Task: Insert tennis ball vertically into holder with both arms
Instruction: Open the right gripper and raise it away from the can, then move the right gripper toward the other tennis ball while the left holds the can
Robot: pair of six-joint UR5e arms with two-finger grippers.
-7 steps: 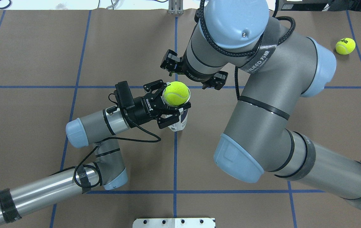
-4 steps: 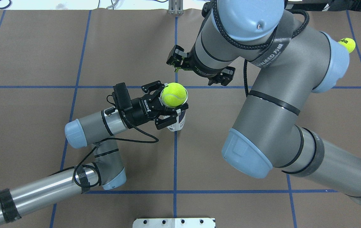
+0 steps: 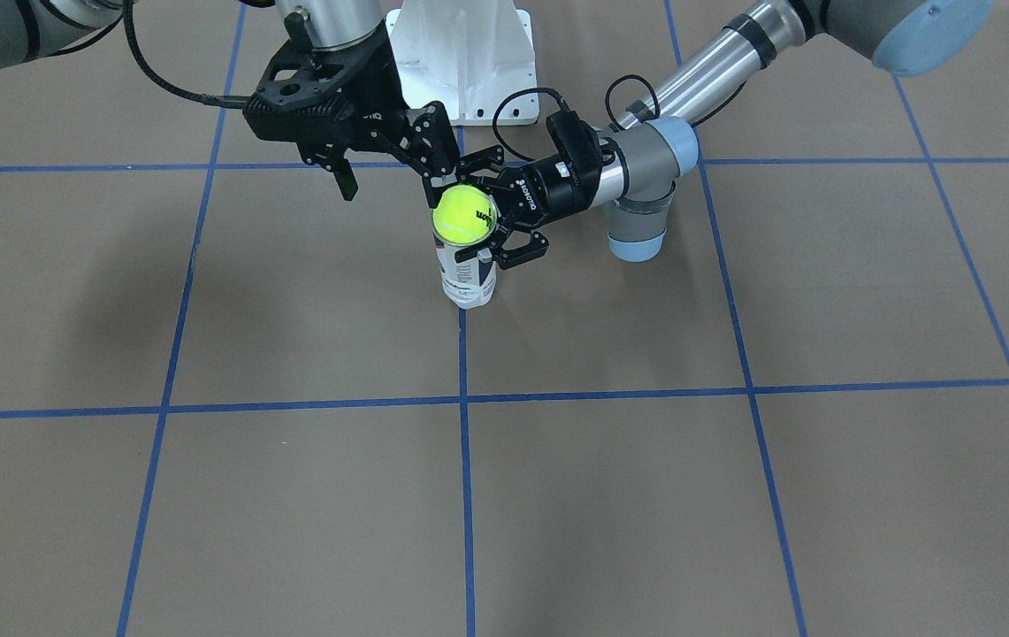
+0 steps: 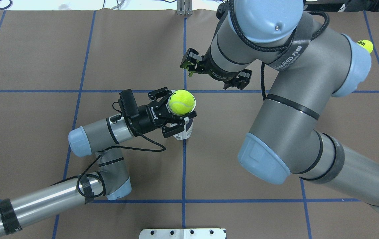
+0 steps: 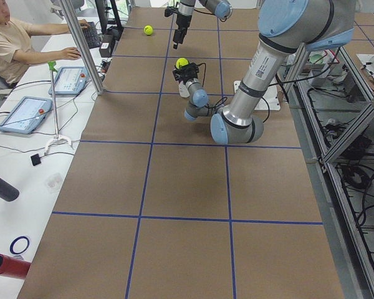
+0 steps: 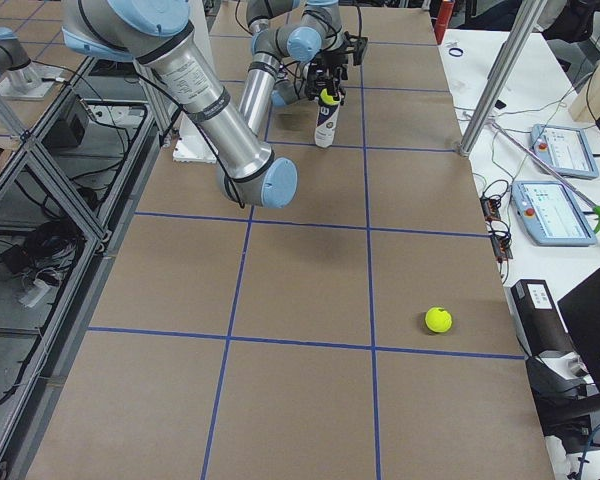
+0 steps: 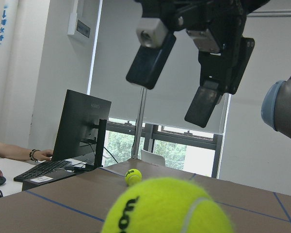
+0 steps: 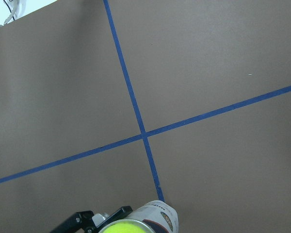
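The holder (image 4: 185, 130), a clear can with a white-and-navy label, stands upright on the table; it also shows in the front view (image 3: 467, 281). My left gripper (image 4: 178, 115) is shut around its upper part, coming in level from the left (image 3: 499, 223). A yellow-green tennis ball (image 4: 182, 102) sits in the can's mouth, its top above the rim (image 3: 462, 215). My right gripper (image 4: 214, 71) is open and empty, above and beyond the ball, fingers pointing down (image 3: 389, 177). The left wrist view shows the ball (image 7: 167, 206) below the open right gripper (image 7: 189, 73).
A second tennis ball (image 4: 365, 45) lies at the far right of the table, partly behind my right elbow, and shows in the right side view (image 6: 438, 319). The white pedestal base (image 3: 460, 53) stands at the robot's side. An operator (image 5: 12, 37) sits at the side bench.
My right gripper has drawn slightly away from the ball toward the right. My left gripper and the can with the ball have barely moved.
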